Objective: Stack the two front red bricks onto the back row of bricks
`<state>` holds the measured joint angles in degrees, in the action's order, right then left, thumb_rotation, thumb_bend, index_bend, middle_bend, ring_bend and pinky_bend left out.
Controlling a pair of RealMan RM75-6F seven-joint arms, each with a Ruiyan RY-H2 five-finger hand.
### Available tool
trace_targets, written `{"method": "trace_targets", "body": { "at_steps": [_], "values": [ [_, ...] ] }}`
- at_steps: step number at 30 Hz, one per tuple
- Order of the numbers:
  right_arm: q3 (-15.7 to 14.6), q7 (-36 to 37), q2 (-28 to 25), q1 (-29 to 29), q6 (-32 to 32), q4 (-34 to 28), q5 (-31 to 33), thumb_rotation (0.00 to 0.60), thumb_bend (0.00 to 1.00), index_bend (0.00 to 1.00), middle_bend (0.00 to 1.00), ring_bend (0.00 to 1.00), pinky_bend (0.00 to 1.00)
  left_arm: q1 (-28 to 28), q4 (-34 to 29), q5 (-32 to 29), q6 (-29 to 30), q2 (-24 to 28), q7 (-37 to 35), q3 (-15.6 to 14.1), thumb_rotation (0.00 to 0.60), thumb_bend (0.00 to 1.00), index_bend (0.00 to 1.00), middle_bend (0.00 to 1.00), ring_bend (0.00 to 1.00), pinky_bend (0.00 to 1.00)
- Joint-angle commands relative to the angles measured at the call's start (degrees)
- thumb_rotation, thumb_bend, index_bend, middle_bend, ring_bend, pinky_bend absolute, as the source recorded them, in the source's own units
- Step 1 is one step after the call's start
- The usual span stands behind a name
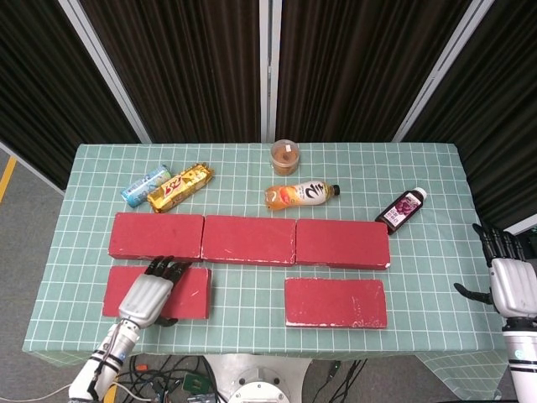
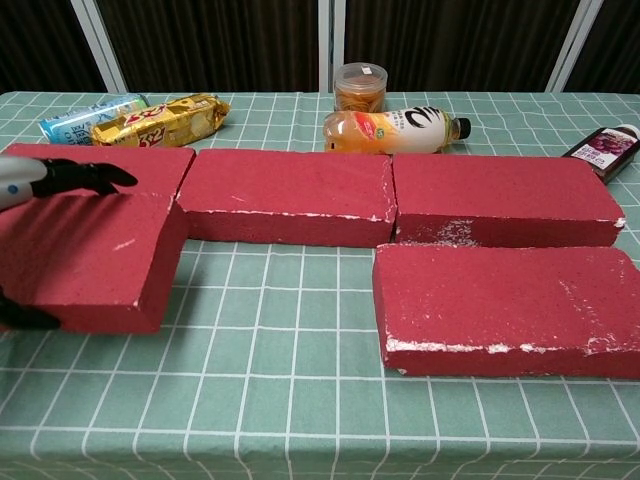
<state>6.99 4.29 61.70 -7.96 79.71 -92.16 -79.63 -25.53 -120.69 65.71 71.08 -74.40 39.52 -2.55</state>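
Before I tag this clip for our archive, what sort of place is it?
Probably a robot test or demo booth, not a home: a table with a green grid-checked cloth, dark pleated curtains behind it, and loose cables under the table's front edge.

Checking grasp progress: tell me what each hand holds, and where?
Left hand grips the front-left brick across its top, fingers at its far edge. Right hand holds nothing.

Your table (image 1: 436, 277) wears a green checked cloth, and three red bricks (image 1: 248, 239) lie end to end across its middle. Behind that row you have a blue packet (image 1: 144, 185), gold snack bar (image 1: 179, 186), small jar (image 1: 284, 157), orange drink bottle (image 1: 301, 195) and dark bottle (image 1: 401, 209); in front, toward its right end, a single red brick (image 1: 336, 302) lies flat.
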Motion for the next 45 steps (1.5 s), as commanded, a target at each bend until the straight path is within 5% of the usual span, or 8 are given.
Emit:
{"method": "trace_targets", "body": {
  "at_steps": [1,6,11,17,29,45],
  "values": [
    [0.01,0.16,0.01,-0.01,-0.16,0.14,0.14,0.600,0.00,0.00,0.00,0.00,0.00,-0.43,-1.22,-0.40,0.60,1.22,1.11,0.87,0.600,0.12,0.03,0.30,0.00,0.00],
    [0.09,0.13,-0.31,0.00,-0.22,0.15,0.25,0.600,0.00,0.00,0.00,0.00,0.00,-2.67,-2.85,-3.23,-0.17,3.97,2.35,3.90,0.600,0.12,0.03,0.30,0.00,0.00],
    [0.17,-0.48,-0.70,0.08,0.19,-0.42,0.05,0.600,0.00,0.00,0.00,0.00,0.00,-9.12,-2.40,-12.58,-6.39,7.71,0.13,11.43,0.600,0.12,0.03,0.30,0.00,0.00],
    [0.28,-0.90,-1.01,-0.09,-0.14,-0.88,0.30,0.600,0.00,0.00,0.00,0.00,0.00,-16.71,4.85,-20.83,-15.95,7.60,-5.92,17.38,0.600,0.12,0.04,0.31,0.00,0.00],
    [0.58,-1.54,-1.48,-0.59,-0.08,-1.55,-0.24,0.600,0.00,0.00,0.00,0.00,0.00,-27.30,22.53,-28.70,-26.11,-1.97,-10.18,16.34,0.600,0.12,0.06,0.31,0.00,0.00],
    [0.59,-1.50,-1.22,-0.46,-0.26,-1.24,0.57,0.600,0.00,0.00,0.00,0.00,0.00,-29.35,23.42,-26.16,-25.39,-1.80,-12.61,12.30,0.600,0.12,0.06,0.31,0.00,0.00]
  ]
}}
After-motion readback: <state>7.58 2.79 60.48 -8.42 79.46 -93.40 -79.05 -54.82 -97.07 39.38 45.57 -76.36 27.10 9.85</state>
